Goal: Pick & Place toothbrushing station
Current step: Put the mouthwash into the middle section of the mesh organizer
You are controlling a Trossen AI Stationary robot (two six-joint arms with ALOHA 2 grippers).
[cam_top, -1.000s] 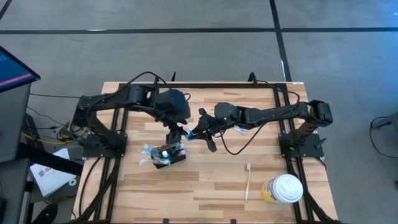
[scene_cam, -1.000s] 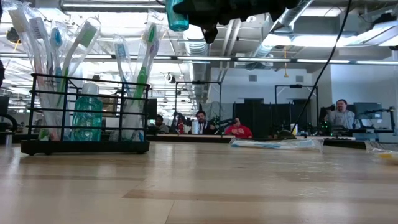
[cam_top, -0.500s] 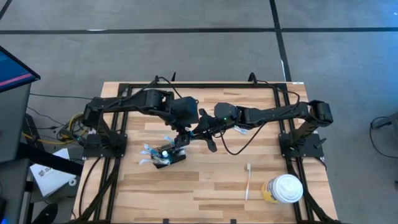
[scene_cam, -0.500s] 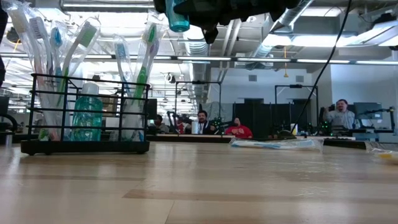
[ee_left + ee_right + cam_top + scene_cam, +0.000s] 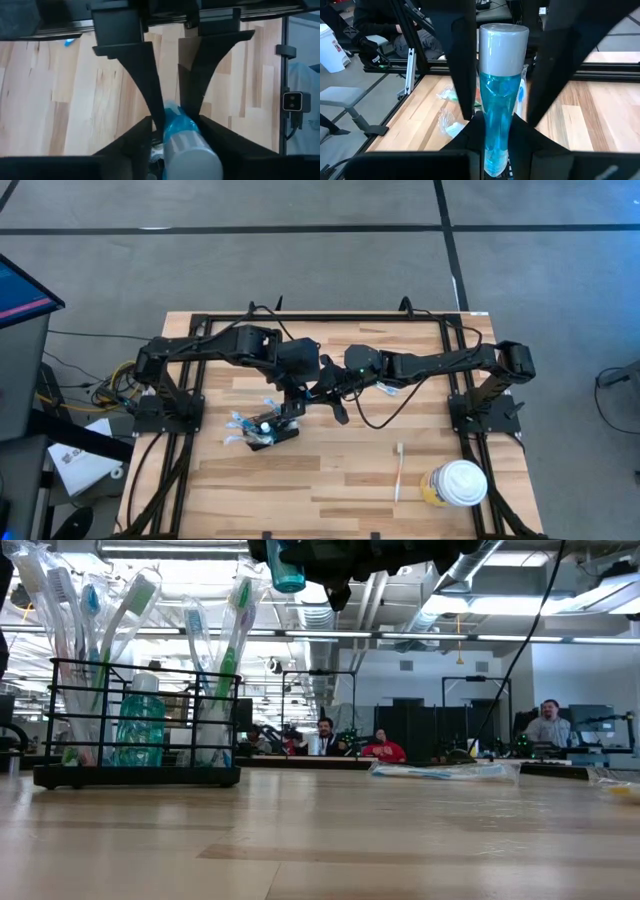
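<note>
- The toothbrushing station, a small black wire-mesh holder box (image 5: 272,432), stands upright on the pale wooden plank table (image 5: 330,475), on the left arm's half of it.
- In the low view the holder box (image 5: 135,777) is packed with wrapped toothbrushes and a teal bottle, and its base lies flat on the wood.
- The right gripper (image 5: 502,50) is clenched on a clear blue plastic bottle with a silver-white cap (image 5: 500,100). It holds the bottle in the air, just beside the holder box and higher than it.
- The left gripper (image 5: 172,117) is at that same blue bottle (image 5: 180,132), with a dark finger (image 5: 150,95) on either side of it. Whether it already clasps the bottle cannot be told.
- From table height the bottle's teal end (image 5: 287,570) hangs above the holder box, off towards the table's middle.
- A loose white toothbrush (image 5: 398,470) lies flat on the wood, well apart from the holder box on the right arm's side.
- A yellowish cup with a white lid (image 5: 458,483) stands farther from the holder box than the loose toothbrush, near the table's corner.
- A flat clear-wrapped pack (image 5: 445,770) lies on the table well beyond the holder box.
- Around the table is grey floor crossed by dark lines.
- Behind the holder box the room is a wide workshop with strip lights and ducts overhead, and seated people (image 5: 325,735) at desks far back.
</note>
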